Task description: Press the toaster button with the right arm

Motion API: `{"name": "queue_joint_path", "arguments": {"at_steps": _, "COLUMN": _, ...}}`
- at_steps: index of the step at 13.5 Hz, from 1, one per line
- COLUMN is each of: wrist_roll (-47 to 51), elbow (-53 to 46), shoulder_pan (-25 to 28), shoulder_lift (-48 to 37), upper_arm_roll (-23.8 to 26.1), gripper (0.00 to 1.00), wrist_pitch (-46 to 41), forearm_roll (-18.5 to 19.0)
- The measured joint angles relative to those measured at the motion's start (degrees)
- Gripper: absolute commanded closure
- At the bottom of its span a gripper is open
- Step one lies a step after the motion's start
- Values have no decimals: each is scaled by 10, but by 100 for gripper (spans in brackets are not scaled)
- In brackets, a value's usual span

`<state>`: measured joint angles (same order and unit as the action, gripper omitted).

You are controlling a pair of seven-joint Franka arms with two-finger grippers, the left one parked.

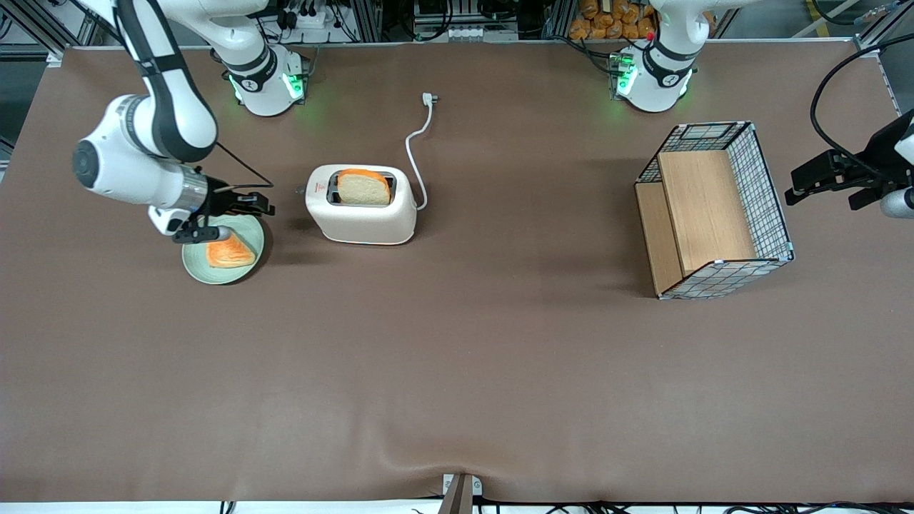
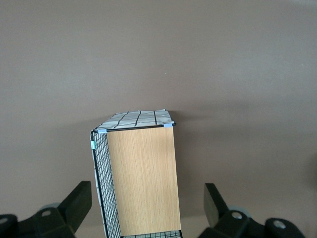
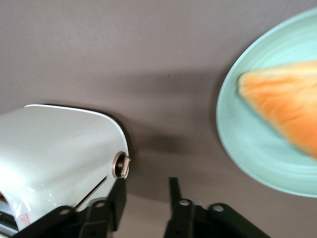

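The cream-white toaster (image 1: 362, 207) stands on the brown table with a slice of bread (image 1: 363, 187) upright in its top slot. In the right wrist view the toaster's (image 3: 59, 153) rounded end wall carries a small round brass-coloured button (image 3: 120, 164) and a thin dark slit. The right arm's gripper (image 1: 265, 205) hovers just off that end, between the toaster and a green plate (image 1: 196, 265). The gripper (image 3: 147, 191) is open with nothing between its fingers. Both fingers are clear of the button.
The plate (image 3: 247, 144) holds an orange toasted slice (image 1: 230, 253) and lies beside the toaster toward the working arm's end. A white cord (image 1: 418, 153) runs from the toaster to its plug (image 1: 428, 98). A wire-mesh wooden basket (image 1: 714, 210) lies toward the parked arm's end.
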<state>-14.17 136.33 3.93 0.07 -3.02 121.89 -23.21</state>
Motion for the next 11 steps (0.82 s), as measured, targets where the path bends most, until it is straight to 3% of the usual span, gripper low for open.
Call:
{"name": "queue_joint_path", "arguments": {"at_steps": 3, "wrist_roll": -2, "elbow": -127, "shoulder_pan": -23, "shoulder_lift": 1, "upper_arm_roll": -18, "gripper": 0, "wrist_pitch": -126, "forearm_roll": 77}}
{"name": "queue_joint_path", "arguments": {"at_steps": 6, "wrist_roll": -3, "elbow": -272, "shoulder_pan": -38, "shoulder_lift": 8, "upper_arm_roll": -21, "gripper": 0, "wrist_pitch": -243, "forearm_roll": 122}}
{"name": "queue_joint_path", "arguments": {"at_steps": 11, "wrist_roll": -3, "elbow": -466, "shoulder_pan": -35, "shoulder_lift": 43, "upper_arm_roll": -17, "gripper": 0, "wrist_pitch": -340, "forearm_roll": 149}}
